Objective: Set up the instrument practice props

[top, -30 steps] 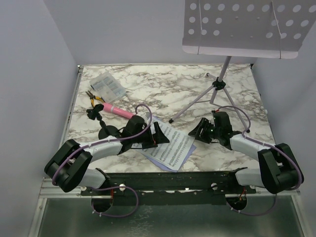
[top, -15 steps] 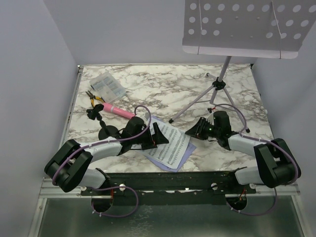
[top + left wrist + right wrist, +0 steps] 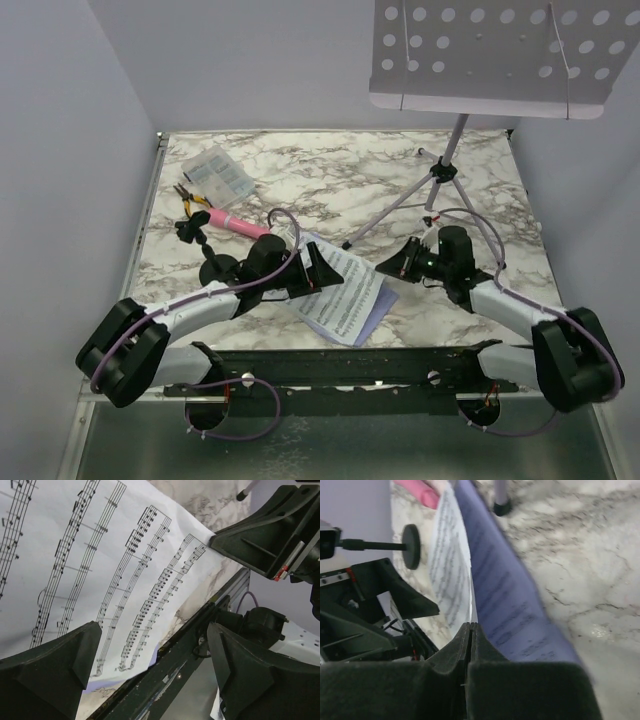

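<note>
Right gripper [image 3: 470,628], lower centre of frame: closed, pinching the edge of the sheet-music pages [image 3: 451,580]. Left gripper [image 3: 154,635]: jaws spread wide above the pages.

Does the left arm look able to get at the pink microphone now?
Probably yes: the left gripper is open and empty, and the microphone lies uncovered just beyond its wrist, though the black stand crowds that side.

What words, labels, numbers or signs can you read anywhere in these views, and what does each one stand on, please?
No words or numbers are readable in any view.
On the sheet-music pages: printed staves and notes only; no title or lyrics show.
On the clear compartment box: any marking is too small to read.
On the pink microphone: no legible brand.
</note>
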